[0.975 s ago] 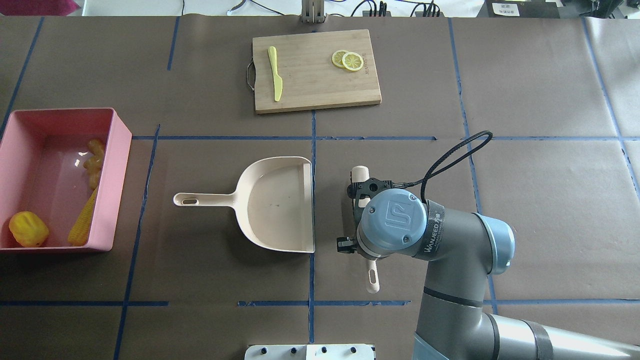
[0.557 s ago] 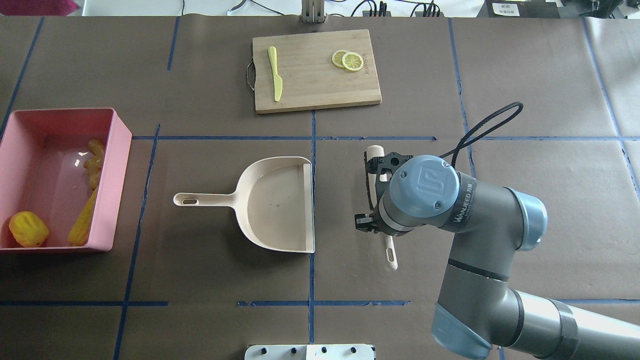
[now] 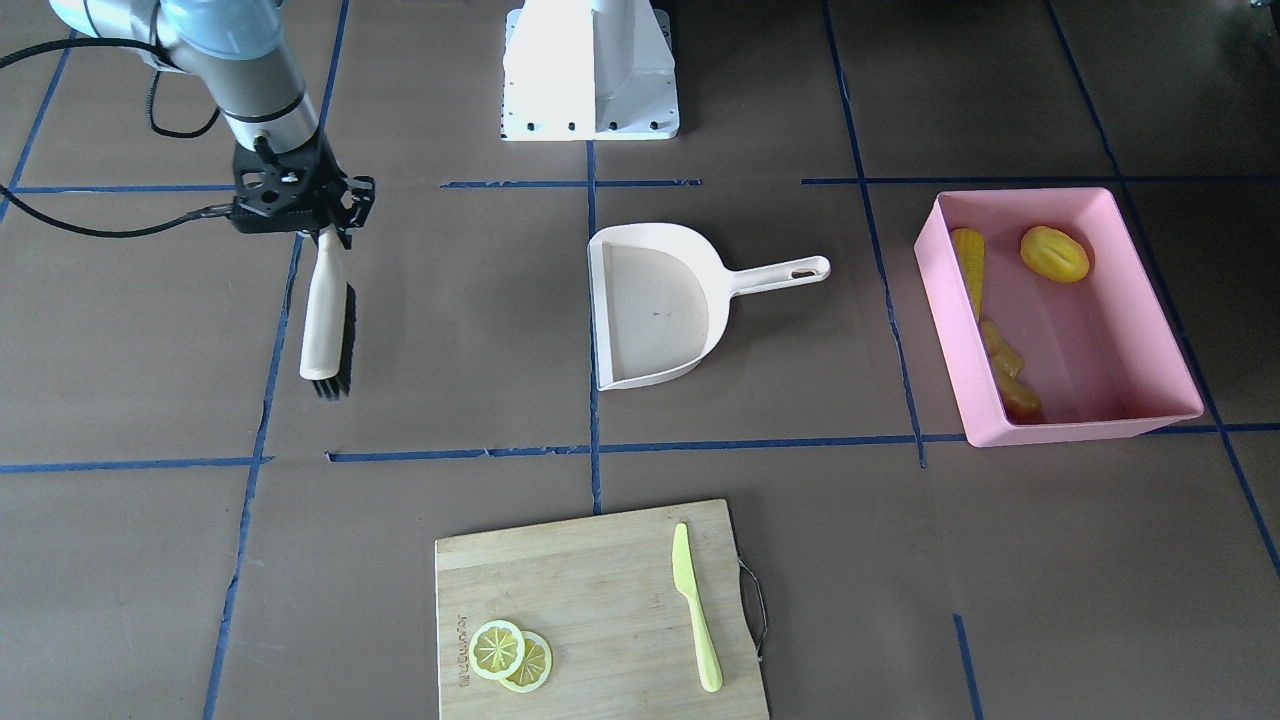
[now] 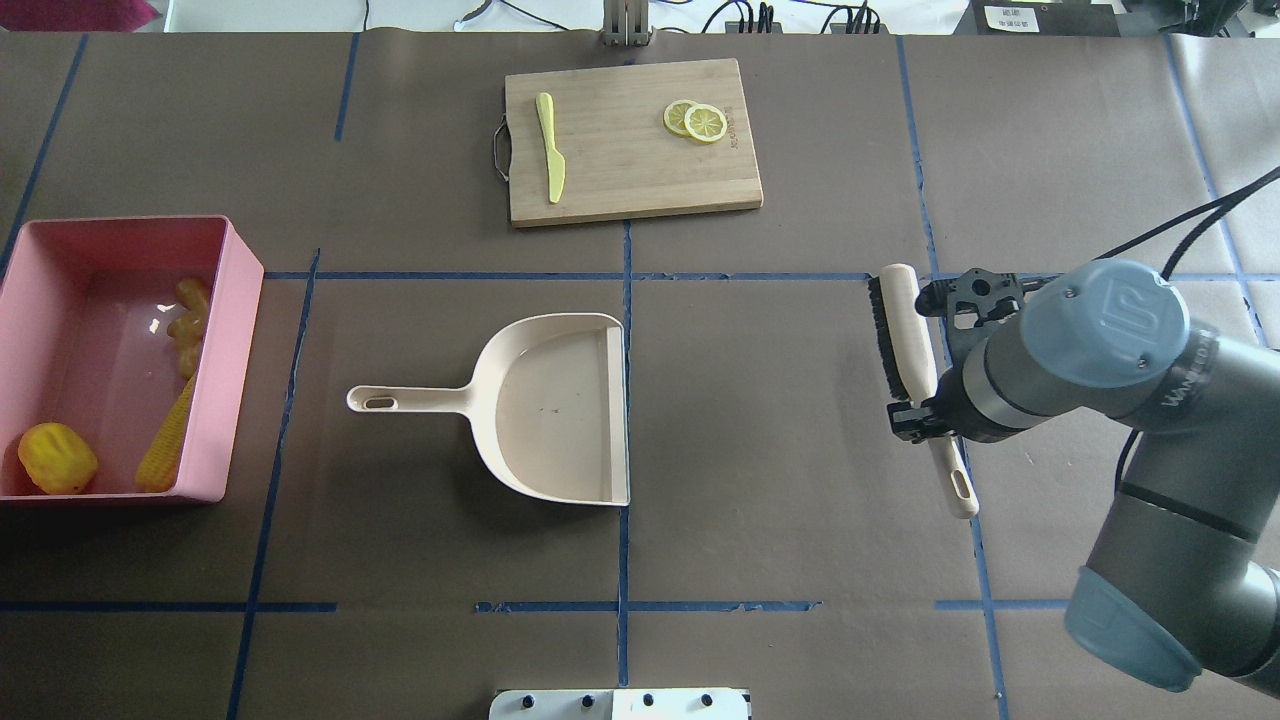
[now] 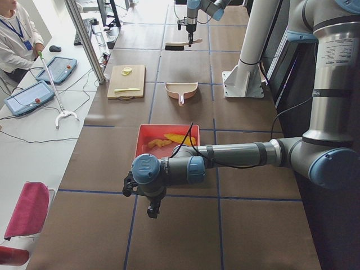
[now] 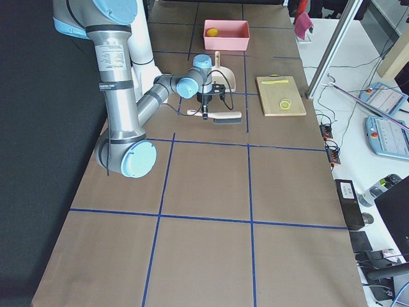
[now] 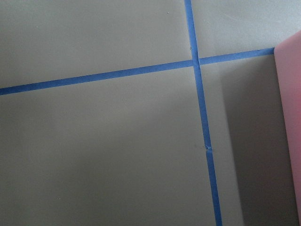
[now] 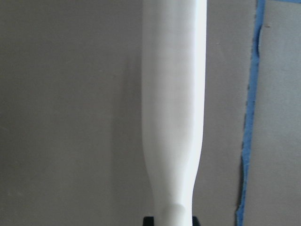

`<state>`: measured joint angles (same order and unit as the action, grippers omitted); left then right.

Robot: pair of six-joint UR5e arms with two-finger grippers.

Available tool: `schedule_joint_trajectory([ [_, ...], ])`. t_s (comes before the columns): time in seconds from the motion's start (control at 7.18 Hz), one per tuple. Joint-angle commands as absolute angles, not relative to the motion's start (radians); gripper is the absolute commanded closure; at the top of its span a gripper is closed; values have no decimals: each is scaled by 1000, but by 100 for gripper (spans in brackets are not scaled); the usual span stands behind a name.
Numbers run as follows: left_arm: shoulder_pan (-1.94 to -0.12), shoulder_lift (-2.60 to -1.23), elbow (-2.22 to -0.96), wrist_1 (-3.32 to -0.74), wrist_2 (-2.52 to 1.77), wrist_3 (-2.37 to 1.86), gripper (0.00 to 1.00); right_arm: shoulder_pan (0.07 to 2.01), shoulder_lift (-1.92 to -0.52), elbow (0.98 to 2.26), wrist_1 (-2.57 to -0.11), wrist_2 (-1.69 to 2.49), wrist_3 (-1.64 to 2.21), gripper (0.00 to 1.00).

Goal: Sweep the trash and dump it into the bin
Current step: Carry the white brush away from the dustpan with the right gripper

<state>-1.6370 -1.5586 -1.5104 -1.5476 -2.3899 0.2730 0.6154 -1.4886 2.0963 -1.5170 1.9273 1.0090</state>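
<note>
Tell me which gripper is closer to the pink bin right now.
Left. The left gripper hangs just beyond the bin, on the robot's left side; the right gripper, shut on the brush, is far across the table, past the dustpan.

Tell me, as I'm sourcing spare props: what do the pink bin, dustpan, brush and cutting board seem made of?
The bin looks like moulded plastic, smooth and slightly glossy: light glints on its floor. The dustpan: cream plastic, matte, one piece. The brush: cream plastic-looking handle, dark bristles of unclear fibre. The cutting board: bamboo or wood, with visible grain strips.
</note>
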Motion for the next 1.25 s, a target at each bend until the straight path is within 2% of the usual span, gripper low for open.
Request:
schedule_joint_trajectory([
  [0.0, -1637, -1559, -1511, -1549, -2390, 273, 0, 746, -1755, 2056, -1213, 2075, 943, 100],
  [0.28, -1637, -1559, -1513, -1554, -2391, 273, 0, 776, -1880, 2052, -1200, 2059, 890, 100],
  [0.42, -1637, -1559, -1513, -1568, -2393, 273, 0, 851, -1979, 2037, -1125, 2071, 771, 100],
  [0.56, -1638, -1559, -1514, -1569, -2393, 273, 0, 891, -2018, 1978, -1036, 2088, 750, 100],
  [0.7, -1637, -1559, -1513, -1569, -2393, 273, 0, 912, -2019, 1874, -923, 2100, 749, 100],
  [0.84, -1638, -1559, -1514, -1569, -2393, 273, 0, 917, -2002, 1826, -876, 2109, 755, 100],
  [1.11, -1638, -1559, -1514, -1571, -2393, 273, 0, 920, -2000, 1836, -899, 2138, 756, 100],
])
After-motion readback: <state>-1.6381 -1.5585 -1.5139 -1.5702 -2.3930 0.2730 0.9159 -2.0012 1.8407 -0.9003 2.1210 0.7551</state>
